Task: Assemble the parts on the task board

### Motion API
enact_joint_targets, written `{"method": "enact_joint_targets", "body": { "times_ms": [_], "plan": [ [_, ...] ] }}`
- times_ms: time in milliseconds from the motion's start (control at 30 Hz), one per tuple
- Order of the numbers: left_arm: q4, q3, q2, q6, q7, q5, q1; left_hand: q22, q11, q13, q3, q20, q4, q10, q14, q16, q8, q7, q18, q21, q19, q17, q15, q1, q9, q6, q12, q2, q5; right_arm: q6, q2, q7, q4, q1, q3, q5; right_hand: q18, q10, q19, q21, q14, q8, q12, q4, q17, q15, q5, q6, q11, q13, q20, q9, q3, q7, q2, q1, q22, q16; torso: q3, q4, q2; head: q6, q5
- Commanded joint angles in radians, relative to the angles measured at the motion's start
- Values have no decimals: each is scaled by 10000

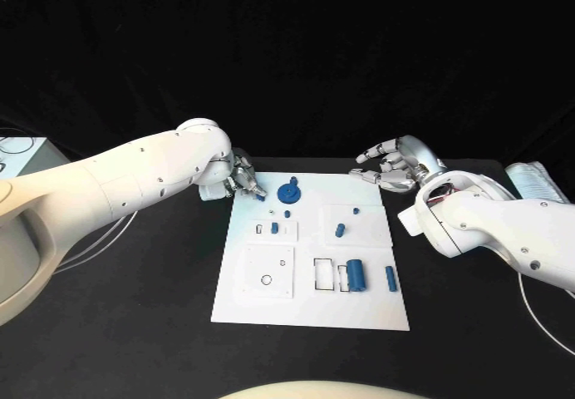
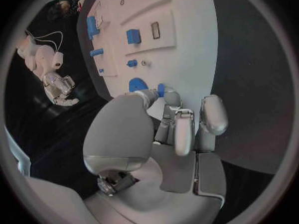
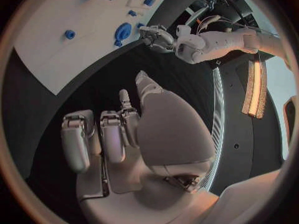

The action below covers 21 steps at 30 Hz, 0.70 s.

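The white task board point(image 1: 312, 299) lies mid-table. My left hand point(image 1: 243, 179) hovers over its far left corner and pinches a small blue part point(image 2: 161, 89) between thumb and a finger, low over the board point(image 2: 187, 30). Just beside it sits a blue round disc point(image 1: 289, 193), also seen as the disc point(image 2: 138, 83). A blue cylinder point(image 1: 356, 274) and a blue bar point(image 1: 390, 278) lie near the board's right front. Small blue pieces point(image 1: 341, 229) sit mid-board. My right hand point(image 1: 390, 169) hangs past the far right corner, fingers loosely bent, holding nothing.
A pale grey box point(image 1: 24, 154) with cables stands at the table's far left. A clear ribbed object point(image 1: 536, 181) lies at the far right. Black table surrounds the board on all sides.
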Motion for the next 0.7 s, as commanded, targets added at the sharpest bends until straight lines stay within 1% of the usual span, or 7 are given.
{"method": "enact_joint_targets", "body": {
  "times_ms": [33,167,267,433,533,600,700],
  "plan": [
    [152,5,-88,-101,139,288,1,28,7,-11,1256,-23,-848,75,806,54,133,-10,-28,56,31,2074,-9,91,221,-87,-49,-76,39,128,-6,87,2,-6,2,-103,-144,-32,1047,61,1018,64,-24,44,2476,20,18,-52,-2,1287,34,-1,10,-8,0,-111,2634,-37,-3,15,-4,8,30],
    [648,43,-418,-496,157,562,5,69,3,26,1659,-21,-1025,140,826,79,228,-11,-33,79,55,2113,-13,-25,279,-92,-7,-226,45,128,-28,89,-2,-6,2,-90,-144,-32,1047,61,1018,64,-24,44,2476,20,18,-52,-2,1287,34,-1,10,-8,0,-111,2634,-37,-5,45,-33,-3,55],
    [1138,62,-746,-797,133,805,11,331,-39,187,2563,-63,-1460,387,913,182,391,-53,-86,244,270,2287,-49,-407,352,9,130,-552,134,126,-45,90,-3,-6,1,-85,-144,-32,1047,61,1018,64,-24,44,2476,20,18,-52,-2,1287,34,-1,10,-8,0,-111,2634,-37,-1,90,-70,-30,45],
    [2086,75,-1348,-1195,64,1136,20,566,-111,353,3188,-126,-1893,669,998,289,516,-107,-136,390,468,2478,-120,-927,394,185,249,-819,559,127,-78,83,-4,-6,1,-81,-144,-32,1047,61,1018,64,-24,44,2476,20,18,-52,-2,1287,34,-1,10,-8,0,-111,2634,-37,2,168,-128,-81,32],
    [2664,72,-1685,-1346,32,1242,19,748,-171,543,3371,-179,-2159,898,1059,372,574,-167,-176,500,626,2630,-177,-1205,410,325,371,-984,1040,132,-106,79,-3,-6,1,-73,-144,-42,1047,61,1017,68,-34,52,2474,19,16,-53,-2,1278,34,-1,11,-9,2,-122,2634,-39,-8,217,-150,-116,1],
    [3055,44,-1913,-1454,6,1249,16,766,-180,574,3391,-188,-2203,932,1059,372,581,-175,-180,511,642,2630,-186,-1240,411,344,390,-1014,1093,138,-118,76,-6,-6,0,-65,-144,-42,1047,61,1017,68,-34,52,2474,19,16,-53,-2,1278,34,-1,11,-9,2,-122,2634,-39,-15,238,-166,-145,-9],
    [3623,-3,-2243,-1702,-49,1051,3,990,-242,721,3507,-246,-2396,1146,1059,372,607,-236,-233,642,838,2630,-243,-1473,405,494,476,-1105,1527,146,-134,72,-9,-7,-1,-55,-144,-42,1047,61,1017,68,-34,52,2474,19,16,-53,-2,1278,34,-1,11,-9,2,-122,2634,-39,-22,261,-192,-162,15]
  ]
}}
